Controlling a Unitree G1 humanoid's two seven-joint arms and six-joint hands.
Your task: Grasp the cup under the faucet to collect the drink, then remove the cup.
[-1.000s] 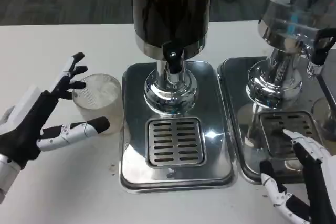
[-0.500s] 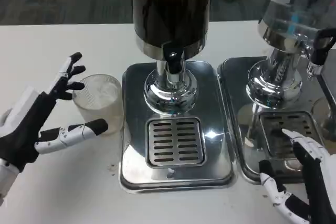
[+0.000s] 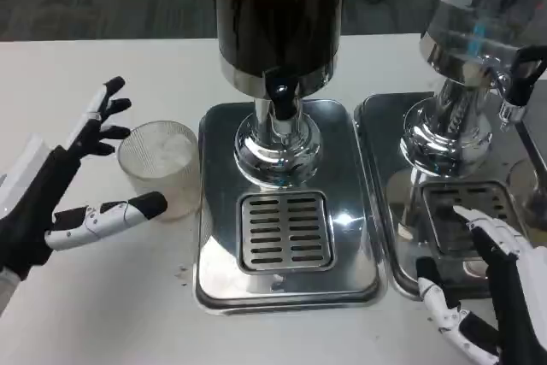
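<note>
Cup (image 3: 159,167): clear ribbed tumbler, upright on the white worktop (image 3: 102,297), just left of the steel tray and not yet under the faucet. It looked empty, though a little liquid could not be ruled out. Standing off the tray, it was within easy reach of the left arm.

Left robot hand (image 3: 51,203): open, holding nothing. Upper fingers (image 3: 101,117) were fanned above and to the left of the cup, and a lower finger lay just in front of its base. Whether that finger touched the glass could not be told. The spread bracketed the cup on two sides, which suited closing around its wall.

Right robot hand (image 3: 496,297): open, fingers apart, low at the right edge over the second tray (image 3: 385,126). It gripped nothing and appeared to wait clear of the work.

Dark dispenser (image 3: 278,14): tall cylinder of dark drink on a chromed pedestal, its black faucet (image 3: 280,96) pointing down over the drain area.

Drip tray (image 3: 214,211): polished steel, with a slotted grate (image 3: 285,230) placed below the faucet to catch spills; the likely spot for the cup during filling.

Second dispenser (image 3: 474,32): clear-bodied, to the right, on its own tray; not part of the task.

Stage, as judged: left hand open and drawing back from the cup, and filling and removal were outstanding.

Risk, as judged: the smooth glass could slip or tip if pinched low.
</note>
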